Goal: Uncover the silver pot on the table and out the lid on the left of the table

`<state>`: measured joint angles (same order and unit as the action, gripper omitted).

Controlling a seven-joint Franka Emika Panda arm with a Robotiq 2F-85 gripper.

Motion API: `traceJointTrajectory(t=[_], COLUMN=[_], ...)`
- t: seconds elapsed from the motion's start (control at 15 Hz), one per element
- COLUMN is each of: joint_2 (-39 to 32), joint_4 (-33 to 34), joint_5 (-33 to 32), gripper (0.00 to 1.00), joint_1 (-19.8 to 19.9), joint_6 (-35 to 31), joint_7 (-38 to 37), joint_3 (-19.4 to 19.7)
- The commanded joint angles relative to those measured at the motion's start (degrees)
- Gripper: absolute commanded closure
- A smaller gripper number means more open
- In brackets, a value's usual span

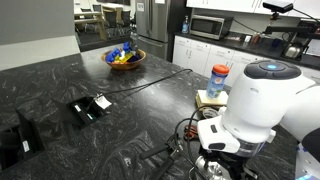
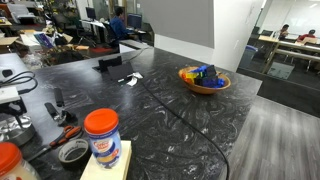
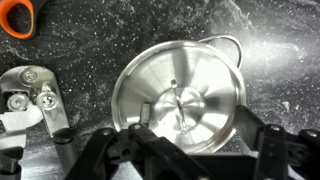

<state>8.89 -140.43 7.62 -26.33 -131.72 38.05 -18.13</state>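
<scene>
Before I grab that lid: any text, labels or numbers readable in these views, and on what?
None can be read.
The orange-lidded jar has a blue and white label, too blurred to read in both exterior views.
In the wrist view, the lid and the steel tool show no lettering.

This is an office kitchen, open to a workspace. A large dark marbled counter [image 1: 60, 85] fills the foreground; behind it in an exterior view stand a stainless refrigerator [image 1: 152, 22], a microwave [image 1: 207, 27] and white cabinets [image 1: 198, 52]. In an exterior view, cluttered desks [image 2: 45, 35] stand past the counter, with a seated person [image 2: 119, 22] and long tables [image 2: 285, 50] beyond glass.
</scene>
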Motion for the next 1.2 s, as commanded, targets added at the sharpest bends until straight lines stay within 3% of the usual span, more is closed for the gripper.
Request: traceJointTrajectory(t=[0.0, 0.53, 1.13], joint_2=[1.01, 1.36, 4.38], joint_4=[-1.26, -1.46, -1.65], joint_5=[1.37, 1.46, -0.22], gripper=[0.45, 0.98, 0.99], joint_1=[0.15, 0.01, 0.26], joint_6=[-2.34, -4.55, -3.78], joint_7=[1.56, 1.45, -0.67], joint_3=[-0.07, 0.09, 0.19])
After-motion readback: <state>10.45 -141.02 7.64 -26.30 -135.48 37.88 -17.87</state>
